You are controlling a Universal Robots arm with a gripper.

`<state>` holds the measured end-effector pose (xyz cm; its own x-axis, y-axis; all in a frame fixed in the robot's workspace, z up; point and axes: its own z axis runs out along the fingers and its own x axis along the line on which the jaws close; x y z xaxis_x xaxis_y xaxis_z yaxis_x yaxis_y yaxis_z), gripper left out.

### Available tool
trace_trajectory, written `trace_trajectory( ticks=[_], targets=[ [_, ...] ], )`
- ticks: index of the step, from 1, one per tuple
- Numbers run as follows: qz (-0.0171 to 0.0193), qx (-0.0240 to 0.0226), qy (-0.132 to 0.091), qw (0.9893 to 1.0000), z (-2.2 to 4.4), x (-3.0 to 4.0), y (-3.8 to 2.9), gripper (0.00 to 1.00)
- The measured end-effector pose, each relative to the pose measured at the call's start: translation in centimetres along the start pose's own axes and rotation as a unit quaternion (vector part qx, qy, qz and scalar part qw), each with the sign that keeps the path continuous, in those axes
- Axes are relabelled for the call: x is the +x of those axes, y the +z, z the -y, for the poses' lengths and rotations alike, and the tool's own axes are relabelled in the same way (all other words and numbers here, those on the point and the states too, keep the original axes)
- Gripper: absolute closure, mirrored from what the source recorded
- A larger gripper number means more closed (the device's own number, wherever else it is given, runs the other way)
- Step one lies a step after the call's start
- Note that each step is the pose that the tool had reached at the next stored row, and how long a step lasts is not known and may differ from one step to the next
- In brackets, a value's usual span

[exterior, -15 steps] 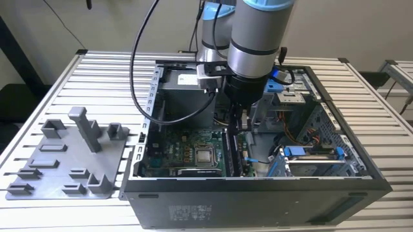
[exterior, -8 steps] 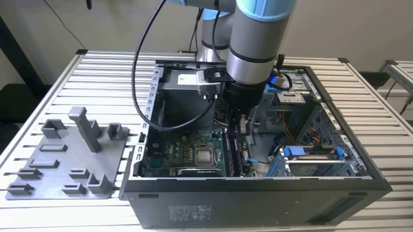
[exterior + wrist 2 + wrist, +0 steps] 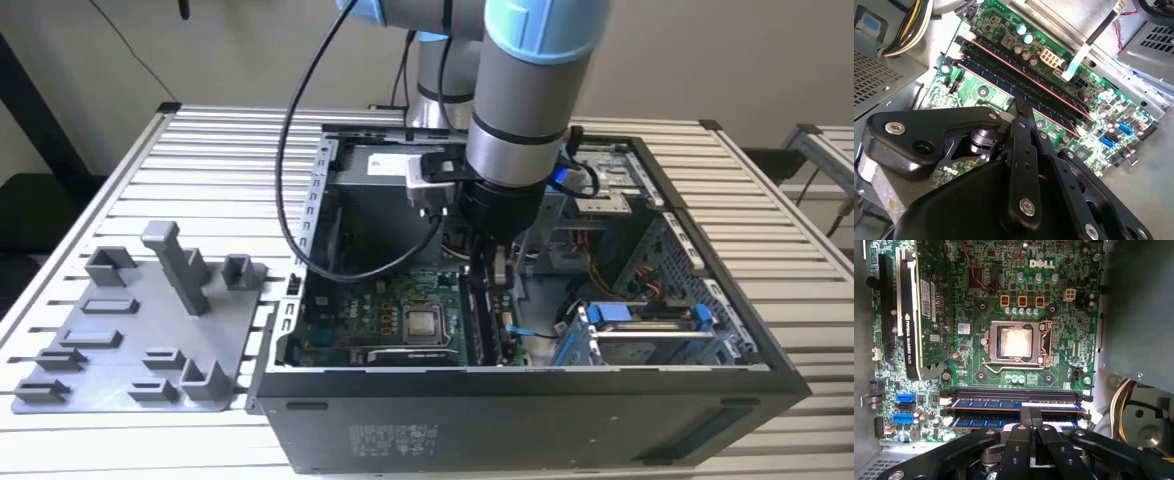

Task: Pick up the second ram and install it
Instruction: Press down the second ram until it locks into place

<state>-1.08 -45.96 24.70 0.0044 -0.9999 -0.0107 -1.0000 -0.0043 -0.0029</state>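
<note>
The second ram (image 3: 979, 421) (image 3: 989, 82) is a long dark stick with a copper-coloured top edge. It stands in a motherboard slot beside another stick (image 3: 984, 403) (image 3: 1019, 70). In both wrist views my gripper (image 3: 1030, 415) (image 3: 1021, 107) is shut, fingers together, with the tips down on the top edge near the stick's middle. Nothing sits between the fingers. In the exterior view the gripper (image 3: 491, 290) reaches down inside the open computer case (image 3: 534, 395), to the exterior view's right of the CPU socket (image 3: 424, 322).
A graphics card (image 3: 909, 315) stands upright on the exterior view's near side of the CPU socket (image 3: 1016, 342). Cable bundles (image 3: 1126, 390) and the drive cage (image 3: 647, 330) crowd the case. A grey holder tray (image 3: 134, 330) with upright posts lies on the slatted table at the exterior view's left.
</note>
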Motion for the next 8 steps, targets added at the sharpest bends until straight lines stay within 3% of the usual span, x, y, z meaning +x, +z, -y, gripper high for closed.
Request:
trace_trajectory(
  ticks=[8],
  targets=[
    [0.0,-0.0001,0.0,1.0,0.0,0.01,1.12,0.89]
  ],
)
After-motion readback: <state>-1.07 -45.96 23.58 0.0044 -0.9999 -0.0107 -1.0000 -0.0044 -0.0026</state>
